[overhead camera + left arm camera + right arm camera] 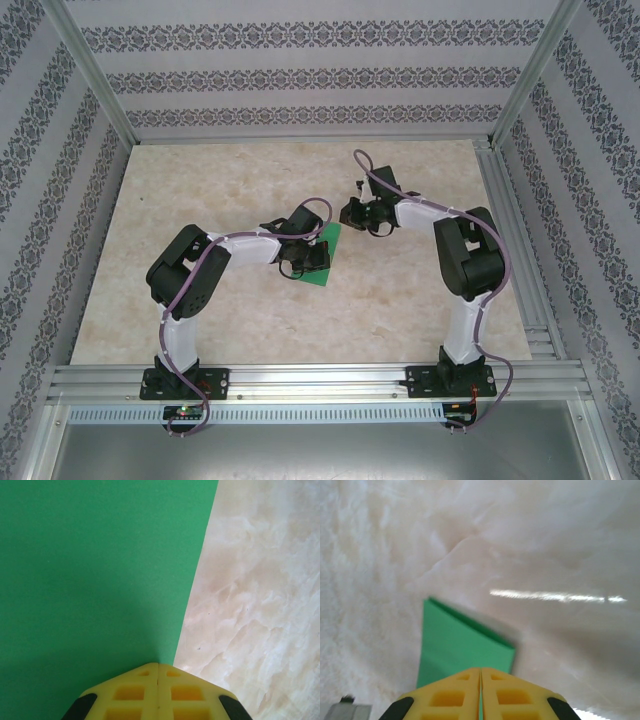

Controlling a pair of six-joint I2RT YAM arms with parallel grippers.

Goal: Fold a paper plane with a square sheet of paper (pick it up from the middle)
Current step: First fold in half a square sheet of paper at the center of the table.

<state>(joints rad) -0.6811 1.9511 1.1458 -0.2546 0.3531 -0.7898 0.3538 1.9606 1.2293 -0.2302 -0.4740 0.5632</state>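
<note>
both nearly closed: left gripper point(158, 666) at the 3 o'clock edge of the square sheet of paper point(90, 570), right gripper point(480, 670) apart. i feared dragging would skew it.

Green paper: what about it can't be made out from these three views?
Top view: the left arm covers most of the green paper, so its outline and any folds are hidden.
Left wrist view: the green paper runs off the top and left edges; the left fingers cover its near part.
Right wrist view: the green paper is blurred, its near edge behind the right fingers.
</note>
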